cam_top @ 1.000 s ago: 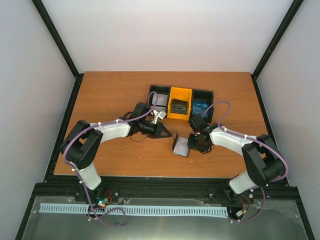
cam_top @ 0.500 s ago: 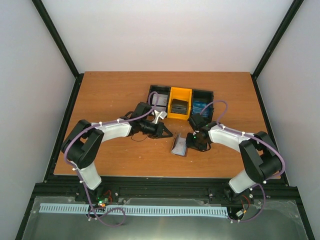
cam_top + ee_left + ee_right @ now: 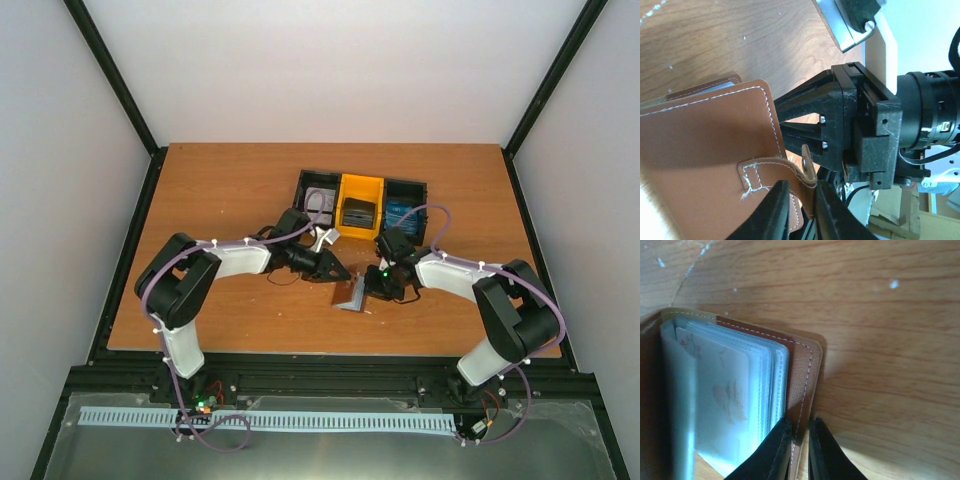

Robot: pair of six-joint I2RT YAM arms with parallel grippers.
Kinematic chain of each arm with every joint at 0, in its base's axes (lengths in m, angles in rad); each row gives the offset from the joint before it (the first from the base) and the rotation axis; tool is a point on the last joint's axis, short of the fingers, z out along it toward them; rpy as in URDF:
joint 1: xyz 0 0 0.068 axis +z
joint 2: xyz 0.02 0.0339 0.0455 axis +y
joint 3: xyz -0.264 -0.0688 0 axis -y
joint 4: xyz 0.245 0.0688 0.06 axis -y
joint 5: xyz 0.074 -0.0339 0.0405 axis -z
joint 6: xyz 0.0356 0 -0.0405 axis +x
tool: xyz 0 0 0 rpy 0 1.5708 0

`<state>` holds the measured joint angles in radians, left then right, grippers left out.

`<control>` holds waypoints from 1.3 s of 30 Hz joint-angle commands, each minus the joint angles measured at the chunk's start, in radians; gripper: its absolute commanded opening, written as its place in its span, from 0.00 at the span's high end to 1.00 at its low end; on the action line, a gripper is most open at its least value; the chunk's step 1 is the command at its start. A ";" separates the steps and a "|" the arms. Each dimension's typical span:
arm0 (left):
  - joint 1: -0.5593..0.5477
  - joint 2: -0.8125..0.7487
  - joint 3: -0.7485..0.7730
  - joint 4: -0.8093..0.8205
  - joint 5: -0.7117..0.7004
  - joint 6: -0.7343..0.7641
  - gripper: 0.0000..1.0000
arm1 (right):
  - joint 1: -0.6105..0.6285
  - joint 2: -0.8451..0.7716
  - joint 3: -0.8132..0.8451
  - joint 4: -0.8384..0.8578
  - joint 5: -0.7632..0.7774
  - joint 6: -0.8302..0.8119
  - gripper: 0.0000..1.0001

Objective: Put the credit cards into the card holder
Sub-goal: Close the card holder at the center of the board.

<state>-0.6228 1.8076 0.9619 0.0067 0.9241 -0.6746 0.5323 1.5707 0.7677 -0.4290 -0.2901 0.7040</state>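
The brown card holder (image 3: 351, 296) stands half open on the table between my two grippers. Its strap (image 3: 800, 172) sits loose between my left gripper's (image 3: 802, 210) slightly open fingers, and the brown cover (image 3: 705, 150) fills the left of that view. My right gripper (image 3: 799, 450) is slightly open at the edge of the other cover (image 3: 802, 375), beside the pale blue inner pockets (image 3: 725, 395). From above, the left gripper (image 3: 335, 271) and right gripper (image 3: 371, 287) flank the holder. The credit cards lie in the tray: whitish (image 3: 320, 197), dark (image 3: 358, 212), blue (image 3: 403, 213).
The black-and-yellow three-compartment tray (image 3: 361, 181) stands at the back of the wooden table (image 3: 220, 180), just behind both grippers. The right gripper's black body (image 3: 860, 135) fills the left wrist view close to the holder. Black frame rails border the table.
The right gripper has nearly closed at the holder's cover and drawn it leftward, with the holder folding more closed. The left gripper has stayed at the holder's strap.
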 commanded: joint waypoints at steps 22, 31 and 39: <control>-0.054 0.133 -0.009 0.084 0.019 -0.017 0.63 | -0.012 -0.082 -0.089 0.149 0.055 -0.043 0.78; -0.054 0.136 0.016 0.011 -0.082 0.002 0.68 | -0.012 -0.184 -0.100 0.125 0.083 -0.179 0.69; -0.055 0.142 0.026 -0.098 -0.212 0.011 0.76 | -0.012 -0.202 -0.073 0.102 0.072 -0.244 0.61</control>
<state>-0.6704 1.9335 0.9688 0.0181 0.8455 -0.6918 0.5259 1.3895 0.6815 -0.3103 -0.2382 0.5106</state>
